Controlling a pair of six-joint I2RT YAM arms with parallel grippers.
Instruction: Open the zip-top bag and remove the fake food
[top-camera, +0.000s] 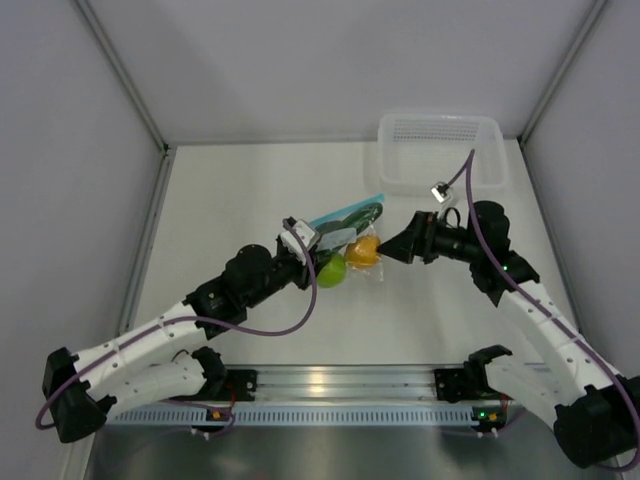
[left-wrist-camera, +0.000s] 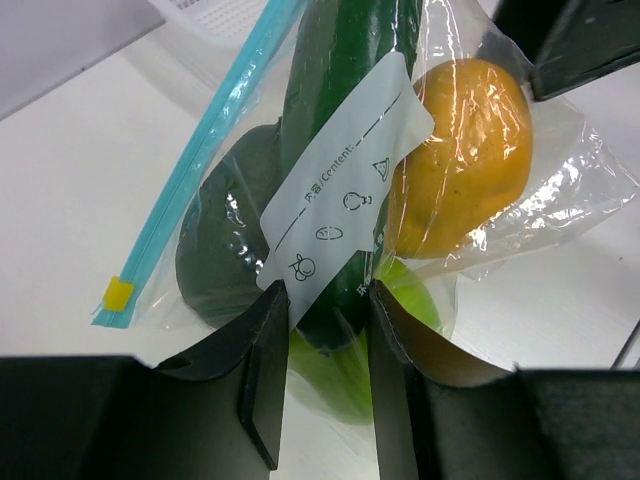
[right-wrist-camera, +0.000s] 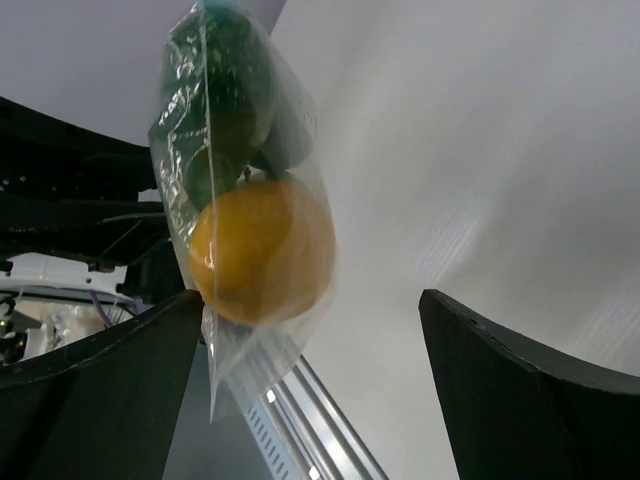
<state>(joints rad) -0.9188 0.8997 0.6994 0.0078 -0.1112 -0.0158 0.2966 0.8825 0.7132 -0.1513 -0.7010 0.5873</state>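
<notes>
Between the left gripper's (left-wrist-camera: 328, 300) narrow black jaws sits the zip-top bag (left-wrist-camera: 350, 190), pinched tight: clear, crinkly plastic with a light blue zip strip (left-wrist-camera: 200, 150), over the middle of the white table (top-camera: 250, 190). Inside are a smooth round orange fruit (left-wrist-camera: 460, 150), a long dark cucumber (left-wrist-camera: 340, 60) and a lime-green ball (left-wrist-camera: 330, 375). The right gripper (right-wrist-camera: 310, 300) gapes wide beside the bag, maybe touching it.
</notes>
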